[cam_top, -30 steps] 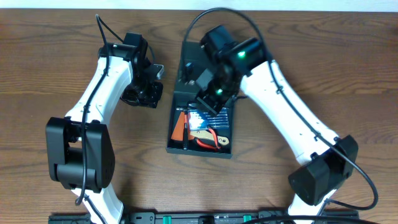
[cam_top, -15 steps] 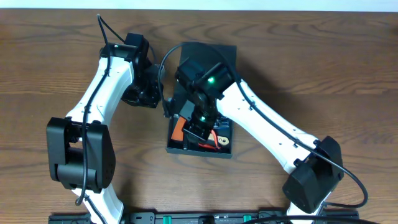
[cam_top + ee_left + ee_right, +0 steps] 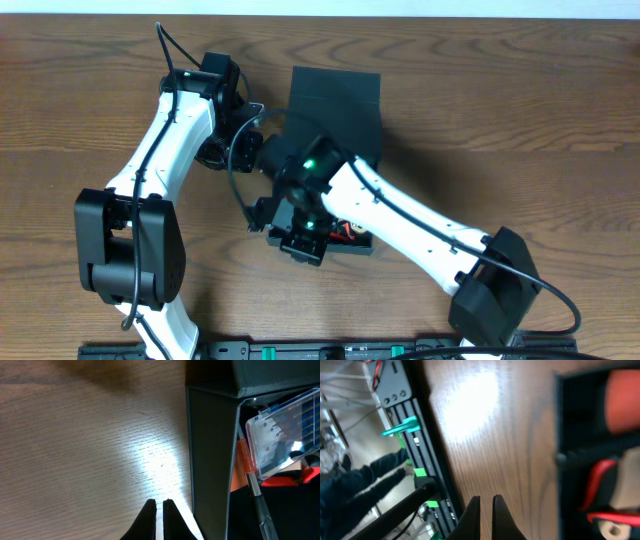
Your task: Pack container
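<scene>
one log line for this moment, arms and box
box: lid open, tools inside | left fingers: shut, empty, beside box | right fingers: shut, empty, by box near corner

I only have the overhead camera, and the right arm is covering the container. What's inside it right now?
Observer: The left wrist view shows a clear plastic case in the container, beside an orange tool handle.
Operator: Is the right gripper holding anything?
Observer: No. Its wrist view shows the jaws shut and empty, over bare table outside the container's wall.
Operator: And the left gripper?
Observer: Empty too, jaws shut, above the table beside the container's outer wall.
</scene>
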Controlling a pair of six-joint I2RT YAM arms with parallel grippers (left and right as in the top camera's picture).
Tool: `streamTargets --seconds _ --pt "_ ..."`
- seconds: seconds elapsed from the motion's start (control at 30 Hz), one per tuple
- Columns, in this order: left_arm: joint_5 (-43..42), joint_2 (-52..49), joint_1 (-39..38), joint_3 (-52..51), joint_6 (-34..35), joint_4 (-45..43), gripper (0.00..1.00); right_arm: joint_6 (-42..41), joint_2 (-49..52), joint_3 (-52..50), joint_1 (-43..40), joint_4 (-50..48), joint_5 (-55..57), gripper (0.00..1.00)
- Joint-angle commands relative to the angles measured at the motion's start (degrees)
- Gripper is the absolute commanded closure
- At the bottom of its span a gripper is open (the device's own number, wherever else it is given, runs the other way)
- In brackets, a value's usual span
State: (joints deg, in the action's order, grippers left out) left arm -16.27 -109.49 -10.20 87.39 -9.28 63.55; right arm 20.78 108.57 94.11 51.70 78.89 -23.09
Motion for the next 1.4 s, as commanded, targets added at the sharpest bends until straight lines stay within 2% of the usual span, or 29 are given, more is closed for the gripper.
streamTargets --seconds 0.0,0.3,0.97,1.37 --pt "0.52 0.31 -0.17 -0.28 -0.35 0.09 0.94 1.55 -0.61 -0.15 1.66 0.17 0.20 0.99" --pt "0.55 0.31 -0.17 -0.28 -0.35 0.37 0.94 1.60 -0.61 -0.26 0.98 -0.48 0.63 0.99" --pt "0.57 0.31 -0.17 -0.28 -0.37 0.50 0.94 -0.15 -0.26 -6.60 -3.37 -11.50 5.33 0.99" --pt "0.48 0.31 -0.20 -0.28 -0.33 0.48 0.95 -0.15 0.55 -6.60 -3.63 -12.09 5.27 0.99"
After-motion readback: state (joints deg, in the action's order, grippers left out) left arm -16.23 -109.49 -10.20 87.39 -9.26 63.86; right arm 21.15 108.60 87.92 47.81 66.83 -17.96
